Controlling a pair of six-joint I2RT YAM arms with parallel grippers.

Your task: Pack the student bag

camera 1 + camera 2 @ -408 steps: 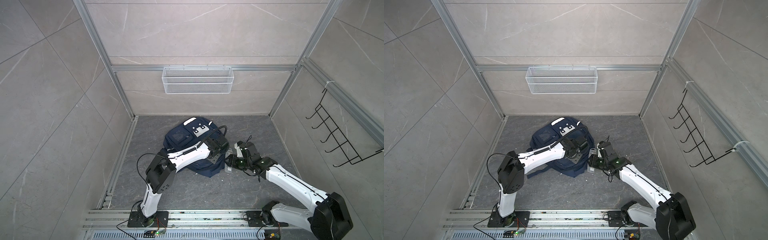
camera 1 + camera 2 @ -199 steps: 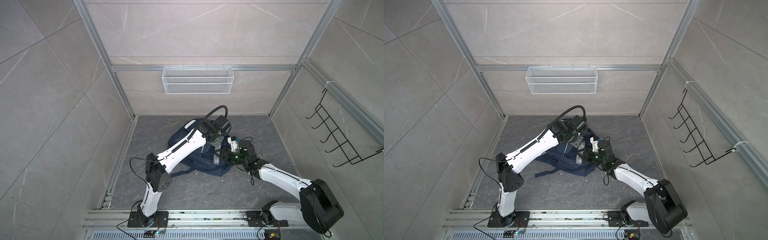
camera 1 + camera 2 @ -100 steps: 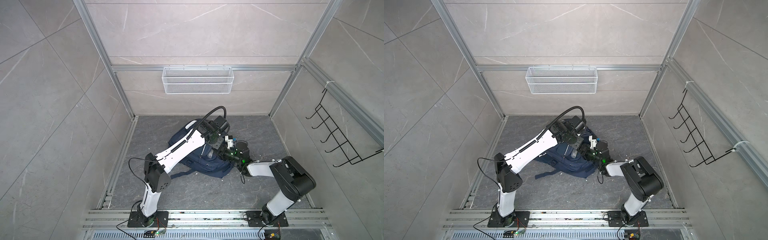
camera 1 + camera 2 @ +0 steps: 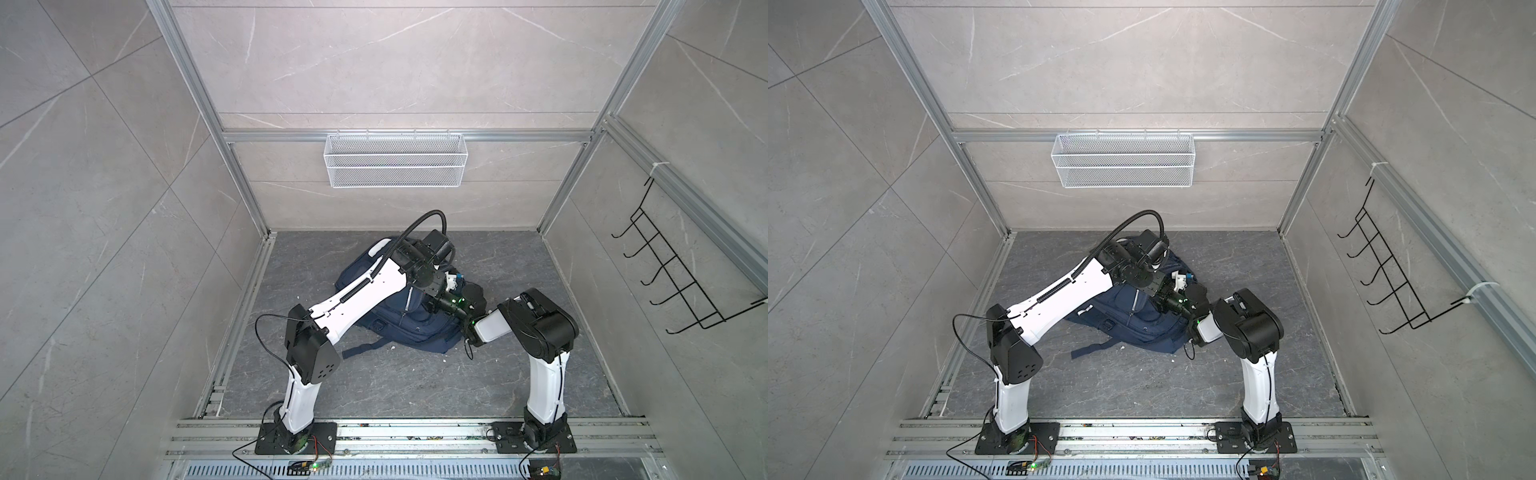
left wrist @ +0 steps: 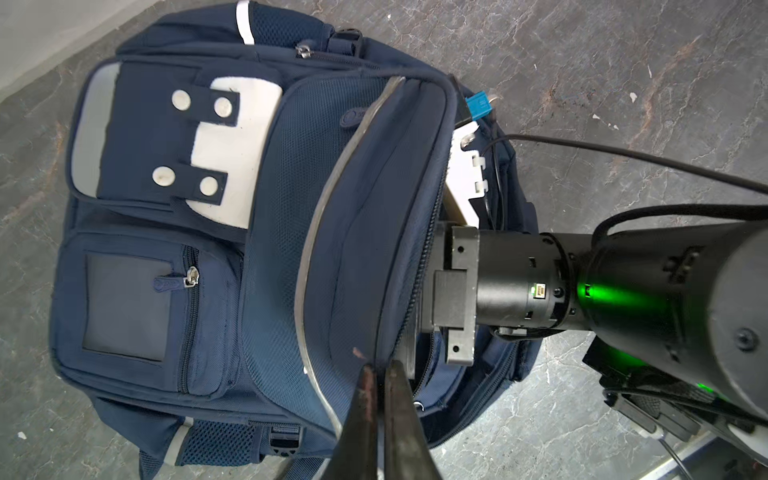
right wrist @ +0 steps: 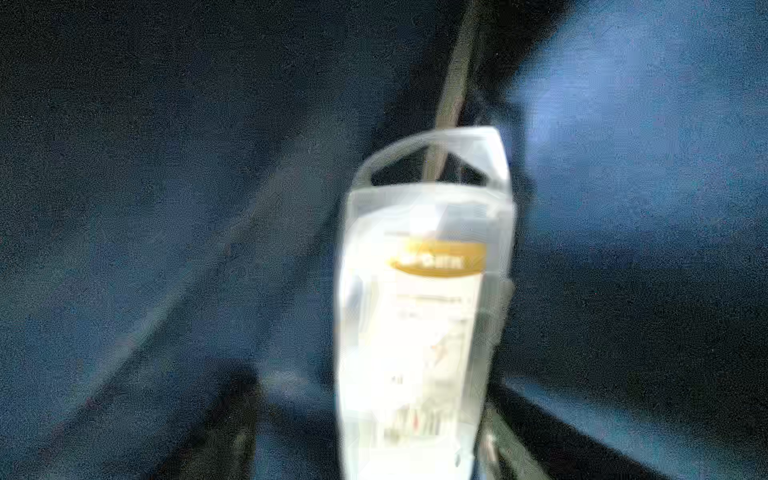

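Bag lies front up on the grey floor, mid-cell toward the back wall. In both top views my arms cross it and cover much of its top. Only the left wrist view gives the full front: white patches, window pocket, silver stripe. My left hand is pinched tight on the raised edge of the front panel. My right hand reaches into the opening, fingers hidden there and from above. Right wrist view: dark blue cloth all round, blurred clear packet with white label. Fingers smeared, but wide apart and not gripping it.
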